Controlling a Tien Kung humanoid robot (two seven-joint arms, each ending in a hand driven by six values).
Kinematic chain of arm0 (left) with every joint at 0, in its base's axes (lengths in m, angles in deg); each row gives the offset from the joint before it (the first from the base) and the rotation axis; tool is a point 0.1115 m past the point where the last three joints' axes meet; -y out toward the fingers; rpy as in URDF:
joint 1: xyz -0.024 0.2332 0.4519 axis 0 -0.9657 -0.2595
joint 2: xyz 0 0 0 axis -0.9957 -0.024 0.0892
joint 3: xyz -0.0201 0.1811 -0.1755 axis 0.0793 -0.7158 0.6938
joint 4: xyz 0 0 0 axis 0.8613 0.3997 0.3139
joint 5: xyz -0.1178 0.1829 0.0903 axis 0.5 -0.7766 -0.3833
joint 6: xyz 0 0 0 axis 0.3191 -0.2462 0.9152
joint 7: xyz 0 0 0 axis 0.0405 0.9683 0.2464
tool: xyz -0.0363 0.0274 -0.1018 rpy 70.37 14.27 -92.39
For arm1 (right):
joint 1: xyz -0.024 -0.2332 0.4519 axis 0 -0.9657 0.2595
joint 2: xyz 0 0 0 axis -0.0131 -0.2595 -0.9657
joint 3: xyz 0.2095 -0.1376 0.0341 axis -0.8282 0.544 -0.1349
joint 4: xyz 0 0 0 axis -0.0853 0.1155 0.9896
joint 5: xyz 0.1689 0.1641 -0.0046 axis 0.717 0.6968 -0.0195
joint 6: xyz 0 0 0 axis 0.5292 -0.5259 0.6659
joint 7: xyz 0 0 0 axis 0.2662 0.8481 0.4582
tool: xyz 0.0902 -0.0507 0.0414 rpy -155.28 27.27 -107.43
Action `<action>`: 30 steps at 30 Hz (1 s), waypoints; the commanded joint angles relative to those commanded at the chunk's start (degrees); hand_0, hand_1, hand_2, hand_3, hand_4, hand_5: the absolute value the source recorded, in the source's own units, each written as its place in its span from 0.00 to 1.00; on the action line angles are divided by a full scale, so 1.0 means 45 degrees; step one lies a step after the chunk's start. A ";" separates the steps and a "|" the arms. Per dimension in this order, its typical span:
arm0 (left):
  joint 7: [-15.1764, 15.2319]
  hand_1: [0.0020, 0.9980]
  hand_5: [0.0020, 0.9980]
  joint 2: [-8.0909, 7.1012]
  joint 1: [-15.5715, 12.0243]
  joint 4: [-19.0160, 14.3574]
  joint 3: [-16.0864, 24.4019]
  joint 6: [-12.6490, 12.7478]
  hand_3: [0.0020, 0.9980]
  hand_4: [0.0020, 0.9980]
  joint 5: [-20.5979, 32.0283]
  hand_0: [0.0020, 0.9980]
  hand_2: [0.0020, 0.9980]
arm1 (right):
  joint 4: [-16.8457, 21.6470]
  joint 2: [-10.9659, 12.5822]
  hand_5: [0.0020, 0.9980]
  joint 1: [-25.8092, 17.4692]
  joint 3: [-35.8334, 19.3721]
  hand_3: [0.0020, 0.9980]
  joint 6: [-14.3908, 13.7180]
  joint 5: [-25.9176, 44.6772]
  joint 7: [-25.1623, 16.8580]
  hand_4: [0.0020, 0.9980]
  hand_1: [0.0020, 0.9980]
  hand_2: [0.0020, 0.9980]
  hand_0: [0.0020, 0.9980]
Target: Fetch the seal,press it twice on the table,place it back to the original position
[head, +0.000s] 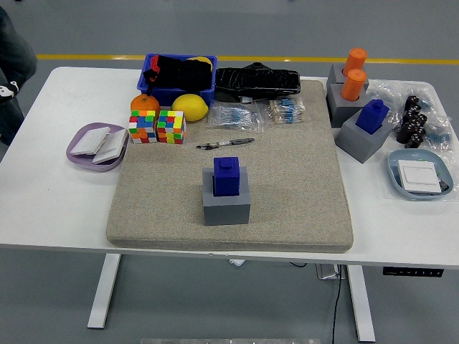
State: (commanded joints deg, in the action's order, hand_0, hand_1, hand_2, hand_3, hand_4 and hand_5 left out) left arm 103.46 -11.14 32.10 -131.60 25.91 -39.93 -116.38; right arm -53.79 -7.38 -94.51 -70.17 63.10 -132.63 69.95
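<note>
- Fingers: cannot tell, neither robot hand shows anywhere over the table (43, 208).
- Seal (226, 175), blue, sits upright in its grey holder block (226, 204); long axis vertical, small knob on top pointing up.
- Holder block stands on the beige mat (301, 186), a little left of the mat's middle and toward its near half.
- Nothing touches the seal; it is seated in the block.
- Black pen (225, 143) lies on the mat beyond the seal, roughly left to right, slightly tilted.
- Two colour cubes (157, 126) side by side at the mat's far left corner; an orange (145, 104) and a lemon (190, 107) just behind them.
- Blue bin (156, 93) at the far edge, dark items inside; a black bag (257, 81) beside it on the right.
- Clear packets (236, 115) of small blue parts lie on the far part of the mat.
- Purple dish (76, 153) with white packets left of the mat.
- Right of the mat: a second blue seal (372, 115) in its own grey block, and two orange cylinders (353, 74), each in its own grey block, behind it.
- Light blue dish (399, 179) with a white card near the right edge; black small parts (412, 120) in plastic behind it.
- Person's dark clothing (13, 64) shows at the far left edge, beyond the table's corner.
</note>
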 joint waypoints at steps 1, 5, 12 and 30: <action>0.0014 0.83 0.13 -0.0008 0.0020 0.0008 0.0013 0.0005 0.85 0.81 0.0028 0.84 0.84 | 0.0006 -0.0015 0.46 -0.0002 0.0001 0.65 0.0014 -0.0010 0.0001 0.82 0.69 0.66 0.78; 0.0013 0.83 0.13 -0.0040 0.0072 0.0081 0.0007 -0.0001 0.85 0.81 0.0079 0.84 0.84 | 0.0021 -0.0020 0.46 0.0013 -0.0021 0.65 0.0053 -0.0006 -0.0015 0.82 0.69 0.66 0.78; 0.0039 0.83 0.13 -0.0102 0.0148 0.0269 0.0066 -0.0005 0.85 0.81 0.0202 0.84 0.84 | 0.0026 0.0036 0.46 0.0005 -0.0037 0.65 0.0068 -0.0012 -0.0040 0.82 0.70 0.67 0.79; 0.0024 0.83 0.13 -0.0223 0.0245 0.0445 0.0185 -0.0032 0.85 0.81 0.0233 0.84 0.84 | 0.0053 0.0104 0.46 0.0004 -0.0065 0.65 0.0173 -0.0039 -0.0067 0.82 0.70 0.67 0.79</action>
State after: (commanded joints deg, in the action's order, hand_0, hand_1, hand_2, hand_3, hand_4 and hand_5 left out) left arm 103.57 -12.15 33.20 -129.60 26.74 -40.08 -115.33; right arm -53.55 -6.91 -94.49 -70.46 63.88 -132.80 69.65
